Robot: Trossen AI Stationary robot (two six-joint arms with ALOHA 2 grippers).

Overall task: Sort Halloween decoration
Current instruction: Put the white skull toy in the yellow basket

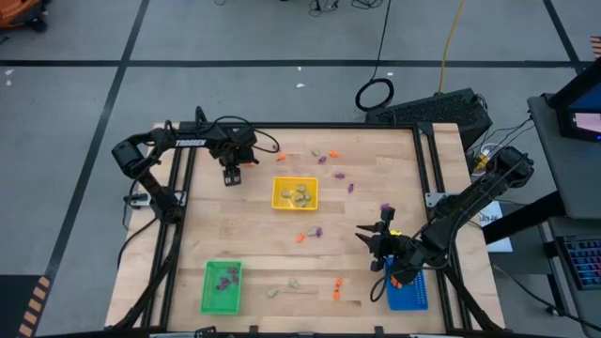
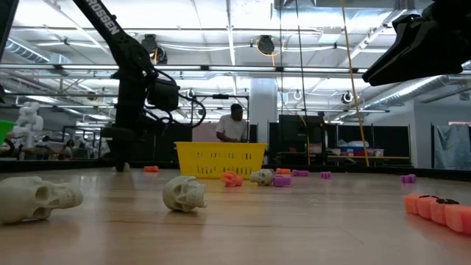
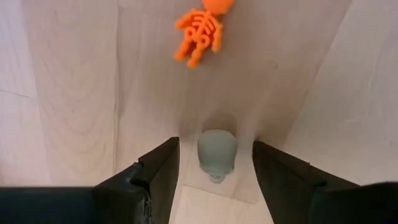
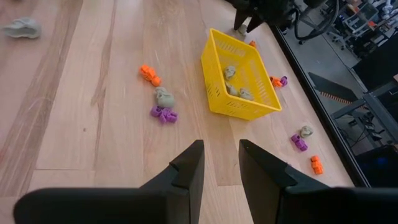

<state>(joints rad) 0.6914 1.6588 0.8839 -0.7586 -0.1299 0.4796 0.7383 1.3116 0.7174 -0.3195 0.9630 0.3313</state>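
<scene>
My left gripper (image 3: pixel 216 180) points straight down at the table's far left, beside the yellow tray (image 1: pixel 278 197). It is open, and its fingers stand on either side of a pale skull (image 3: pixel 217 152) that lies on the wood, with a gap on both sides. An orange skeleton (image 3: pixel 202 28) lies a little beyond it. My right gripper (image 4: pixel 221 165) hangs above the table's right side near the blue tray (image 1: pixel 418 299), slightly open with nothing between its fingers. Pale skulls (image 4: pixel 238 84) lie in the yellow tray, and purple pieces (image 1: pixel 225 277) in the green tray (image 1: pixel 208 291).
Loose orange, purple and pale trinkets are scattered behind the yellow tray (image 1: pixel 324 157), before it (image 1: pixel 310 233) and near the front edge (image 1: pixel 293 282). Two skulls (image 2: pixel 184 193) lie close to the low camera. A person (image 2: pixel 234 125) stands in the room behind the table.
</scene>
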